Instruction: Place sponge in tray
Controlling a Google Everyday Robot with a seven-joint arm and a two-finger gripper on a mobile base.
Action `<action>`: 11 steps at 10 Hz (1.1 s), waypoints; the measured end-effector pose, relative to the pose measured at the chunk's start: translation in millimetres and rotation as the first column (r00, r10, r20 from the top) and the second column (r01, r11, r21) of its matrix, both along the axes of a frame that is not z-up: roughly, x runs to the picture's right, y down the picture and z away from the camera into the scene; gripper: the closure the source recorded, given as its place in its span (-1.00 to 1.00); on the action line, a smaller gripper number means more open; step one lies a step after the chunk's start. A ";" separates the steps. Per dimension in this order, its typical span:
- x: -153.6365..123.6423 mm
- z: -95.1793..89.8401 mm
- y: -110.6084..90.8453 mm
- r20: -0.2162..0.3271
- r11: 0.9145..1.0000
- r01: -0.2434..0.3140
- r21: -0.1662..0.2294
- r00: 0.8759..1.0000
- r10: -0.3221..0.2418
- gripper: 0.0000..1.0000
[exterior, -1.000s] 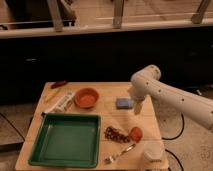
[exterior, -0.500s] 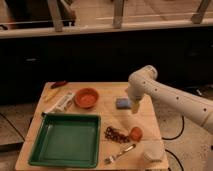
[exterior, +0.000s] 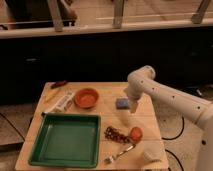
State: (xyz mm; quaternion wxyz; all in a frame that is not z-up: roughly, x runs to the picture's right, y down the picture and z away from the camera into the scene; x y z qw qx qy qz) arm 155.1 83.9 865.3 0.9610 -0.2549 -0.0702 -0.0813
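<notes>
Gripper [exterior: 134, 106], whether open or closed I cannot tell, hangs just beside a small light-blue rectangular sponge [exterior: 121, 103], beyond the far right corner of a large shallow green plastic tray [exterior: 65, 141].

arm [exterior: 170, 96]: white, rounded tubes, small dark dots | gripper [exterior: 134, 106]: whitish, perhaps tapered, just beside sponge [exterior: 122, 103]
</notes>
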 end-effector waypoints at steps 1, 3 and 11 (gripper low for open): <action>-0.6 1.7 0.1 0.002 1.000 0.000 -0.002 1.000 0.000 -0.60; -1.4 9.5 0.1 0.008 1.000 0.002 -0.010 1.000 -0.002 -0.60; 1.1 31.8 4.5 0.029 0.999 0.024 -0.040 0.999 -0.023 -0.60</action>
